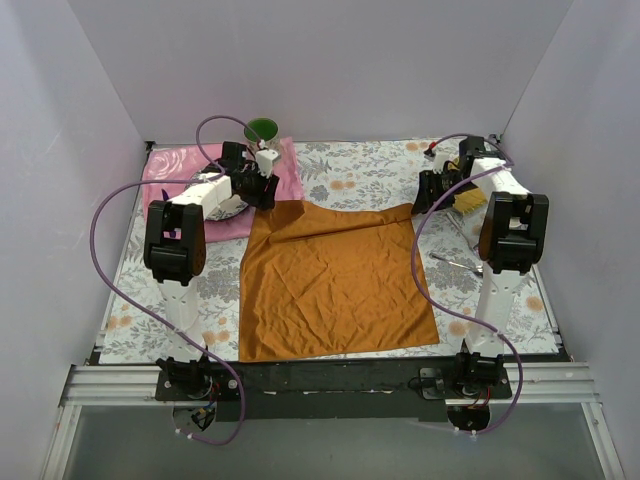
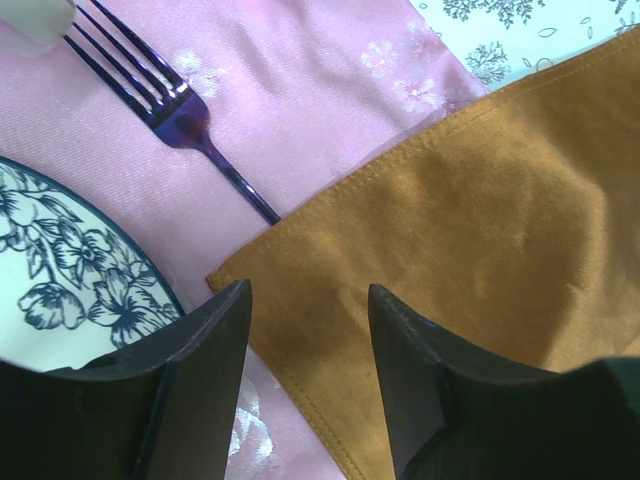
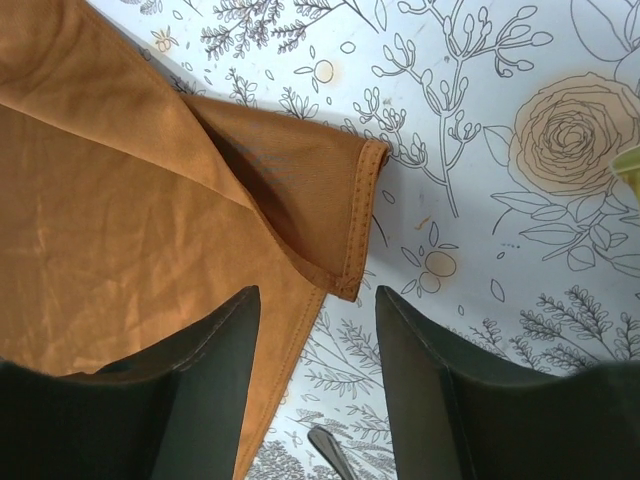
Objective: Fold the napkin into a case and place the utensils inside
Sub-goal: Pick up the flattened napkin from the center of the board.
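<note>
Napkin spread open and unfolded on the floral tablecloth, lying just right of the pink cloth and nearer the arm bases. It is close to square, with no marked long axis. Two sides run away from the bases, and the far-left corner points onto the pink cloth and overlaps it. Left gripper hangs over that overlapping corner. In the left wrist view its fingers stand partly apart, with the napkin hem passing beneath the gap and nothing clamped between them. A dark fork lies on the pink cloth, tines pointing away from the napkin and handle end slipping under its hem. A flower-printed plate sits beside it. Right gripper is at the far-right corner, well apart from the pink cloth. Its jaws are likewise partly open around the gap, and the corner of the napkin rises in a curled fold just ahead of them. Whether the fingers touch the cloth cannot be told.
</note>
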`<action>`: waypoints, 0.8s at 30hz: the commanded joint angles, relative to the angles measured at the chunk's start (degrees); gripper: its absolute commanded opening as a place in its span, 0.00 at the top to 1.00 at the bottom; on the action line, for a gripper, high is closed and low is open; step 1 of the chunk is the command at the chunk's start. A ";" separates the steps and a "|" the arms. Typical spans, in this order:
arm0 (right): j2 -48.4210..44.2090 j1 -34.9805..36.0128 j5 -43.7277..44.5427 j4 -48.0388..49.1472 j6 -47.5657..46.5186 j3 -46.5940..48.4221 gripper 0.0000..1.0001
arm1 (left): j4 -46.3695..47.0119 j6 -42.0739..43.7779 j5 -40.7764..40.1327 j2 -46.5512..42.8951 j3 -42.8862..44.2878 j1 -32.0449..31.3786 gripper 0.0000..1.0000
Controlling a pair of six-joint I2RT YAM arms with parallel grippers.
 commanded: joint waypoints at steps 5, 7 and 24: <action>1.44 -0.14 -2.90 0.69 1.10 1.18 0.91 | 1.79 2.89 -2.40 0.17 2.84 -0.17 0.56; 1.62 -0.14 -3.60 0.61 1.19 1.44 0.99 | 1.53 3.42 -2.05 0.52 3.02 -0.17 0.57; -0.23 -0.75 -5.62 0.35 1.98 1.36 0.99 | 0.03 6.06 -3.36 5.18 6.45 -0.17 0.62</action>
